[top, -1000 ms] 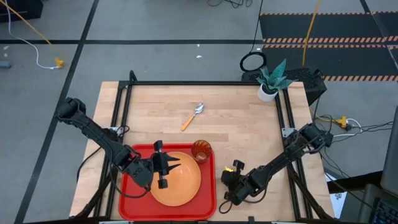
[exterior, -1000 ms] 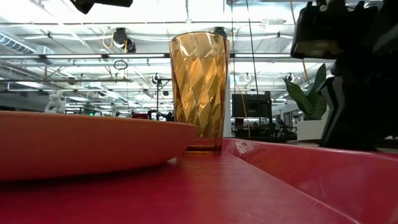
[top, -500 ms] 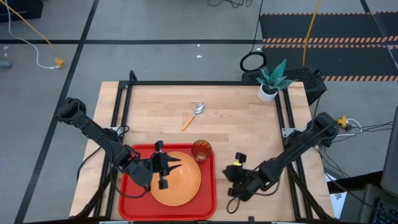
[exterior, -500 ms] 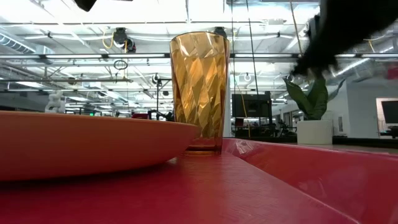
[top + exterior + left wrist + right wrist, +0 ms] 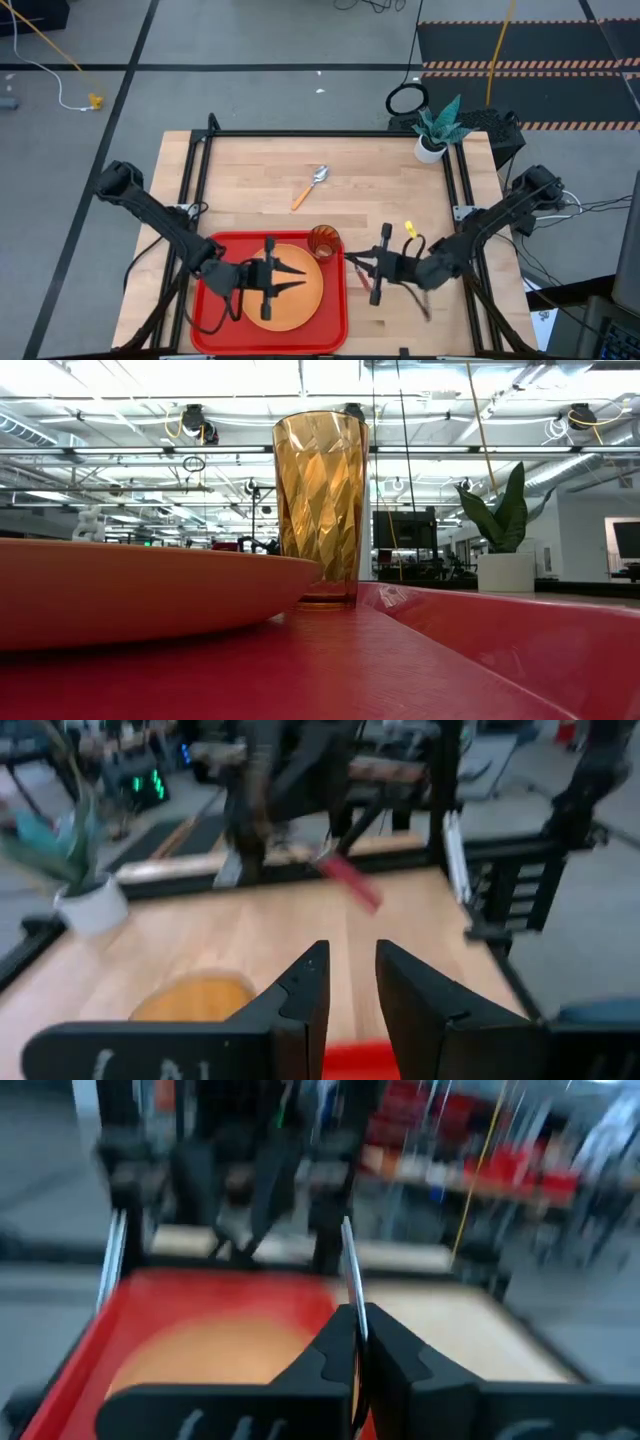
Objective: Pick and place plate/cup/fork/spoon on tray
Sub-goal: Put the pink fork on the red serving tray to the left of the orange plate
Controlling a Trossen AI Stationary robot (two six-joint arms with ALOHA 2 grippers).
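Pincer first: our right gripper (image 5: 362,268) sits clenched on the fork (image 5: 367,283), just off the tray's (image 5: 200,330) three o'clock rim, taking the table's far edge as twelve. From the right wrist we see the metal tines (image 5: 350,1270) standing up out of the shut fingers, with the red tray and the orange plate ahead. The pink-red handle (image 5: 350,885) shows from the left wrist, hanging clear above the wood.

Our left gripper (image 5: 290,283) hovers over the plate (image 5: 300,310), fingers (image 5: 305,990) parted with nothing between them, pointing toward three o'clock. The plate lies in the tray, and the cup (image 5: 324,242) stands upright at the tray's one o'clock corner, close beside the plate's rim.

We judge the fork step to be in hand: it must be carried toward nine o'clock to the left gripper, which waits open to take it.

Farther off, toward twelve, the spoon (image 5: 310,187) lies on the wood, not yet fetched, with a potted plant (image 5: 432,140) at the far one o'clock corner
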